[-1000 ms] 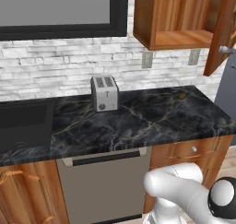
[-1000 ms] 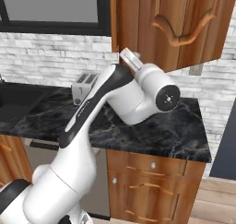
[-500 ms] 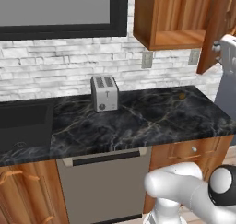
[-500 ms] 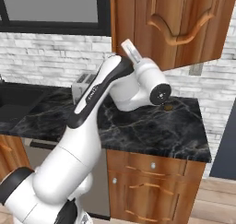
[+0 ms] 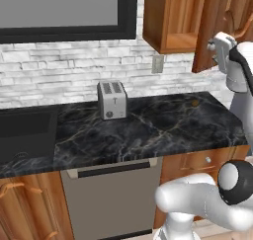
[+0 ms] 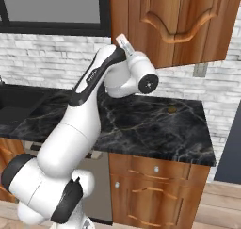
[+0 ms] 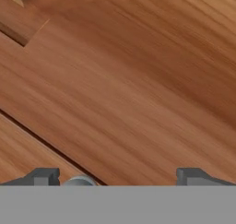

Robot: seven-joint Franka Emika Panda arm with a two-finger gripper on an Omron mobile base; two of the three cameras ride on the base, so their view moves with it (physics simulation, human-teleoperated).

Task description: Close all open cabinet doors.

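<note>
Tool (image 7: 115, 179) spread wide, empty, against cabinet door (image 7: 138, 80), silver knob (image 7: 79, 181) beside one fingertip (image 7: 44, 177)

My gripper (image 7: 117, 177) faces the open cabinet door (image 5: 217, 31), above the counter (image 5: 148, 130); toaster (image 5: 112, 99) stands left.

I see a black marbled countertop (image 5: 163, 130) running along the white brick wall. A silver toaster (image 5: 112, 100) stands upright on it near the back edge, and a small brownish spot (image 5: 194, 103) sits far off toward the right end.
</note>
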